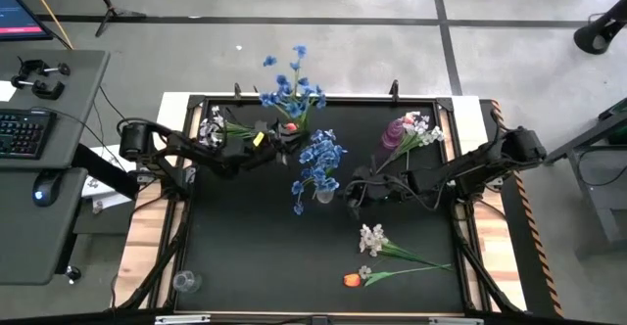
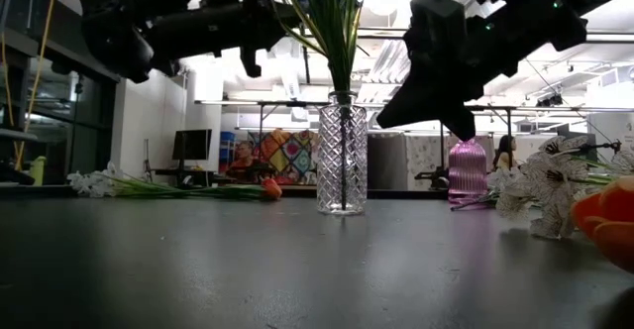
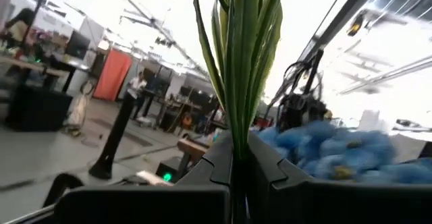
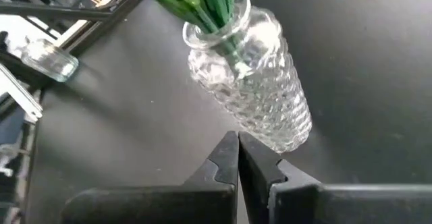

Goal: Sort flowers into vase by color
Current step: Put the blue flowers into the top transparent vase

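My left gripper (image 1: 284, 141) is shut on the green stems of a bushy blue spray (image 1: 290, 90), whose blossoms reach over the table's far edge. A second blue spray (image 1: 318, 163) stands in a clear cut-glass vase (image 2: 342, 156) at the table's middle. My right gripper (image 4: 237, 143) is shut and empty, just right of that vase (image 4: 260, 92) and above the table (image 2: 458, 126). A purple vase (image 1: 397, 131) at the far right has a white spray (image 1: 423, 129) lying beside it. A white spray (image 1: 372, 239) and an orange tulip (image 1: 353, 279) lie near the front. My left gripper pinches the blue spray's bundle of green stems (image 3: 237, 140) between its two fingers. The fingers lie across the stems, which run on past them toward the blossoms. The stems' lower end is hidden by the gripper.
Another white spray (image 1: 211, 127) and an orange tulip (image 1: 289, 126) lie at the far left beside my left arm. A small clear glass (image 1: 186, 282) lies at the front left corner. The black mat (image 1: 255, 237) is bare between the vase and the front edge.
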Controlling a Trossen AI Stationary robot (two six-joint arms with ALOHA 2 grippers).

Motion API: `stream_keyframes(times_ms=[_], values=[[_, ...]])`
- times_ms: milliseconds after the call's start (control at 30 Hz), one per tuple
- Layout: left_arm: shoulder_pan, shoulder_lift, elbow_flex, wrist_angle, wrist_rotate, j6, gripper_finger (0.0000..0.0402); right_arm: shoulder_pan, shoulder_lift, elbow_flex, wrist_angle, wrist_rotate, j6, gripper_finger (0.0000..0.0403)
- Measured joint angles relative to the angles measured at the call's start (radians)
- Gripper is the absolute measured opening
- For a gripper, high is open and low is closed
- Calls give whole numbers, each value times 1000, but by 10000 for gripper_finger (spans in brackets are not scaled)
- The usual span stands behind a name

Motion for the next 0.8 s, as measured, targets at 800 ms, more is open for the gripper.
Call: stream_keyframes(times_ms=[800], values=[[5, 157, 109, 91, 224, -70, 0, -25, -1, 0, 10, 32, -23, 0]])
